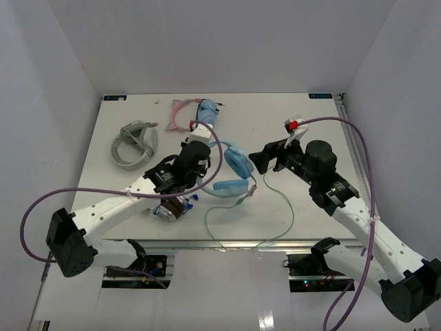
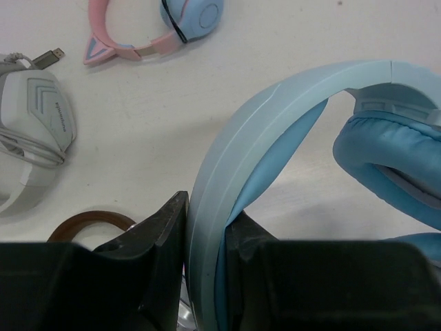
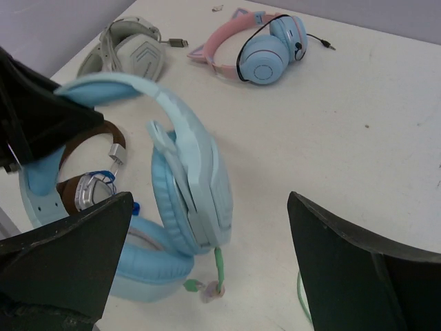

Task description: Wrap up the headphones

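The light blue headphones (image 1: pixel 236 167) are held up in the air over the table's middle, one padded earcup (image 3: pixel 186 179) upright over the other lying flat. My left gripper (image 1: pixel 201 154) is shut on their headband (image 2: pixel 227 158), which runs up between the jaws (image 2: pixel 207 234). My right gripper (image 1: pixel 265 157) is open and empty just right of the earcups, its fingers either side of the cable's exit (image 3: pixel 219 265) without touching. The thin pale green cable (image 1: pixel 279 224) trails loose in a wide loop toward the near edge.
A pink cat-ear pair (image 1: pixel 191 114) lies at the back, also in the left wrist view (image 2: pixel 138 41). A grey pair (image 1: pixel 134 143) lies back left. A brown and silver headset (image 1: pixel 172 209) lies under my left arm. The table's front edge (image 1: pixel 227 243) is near the cable loop.
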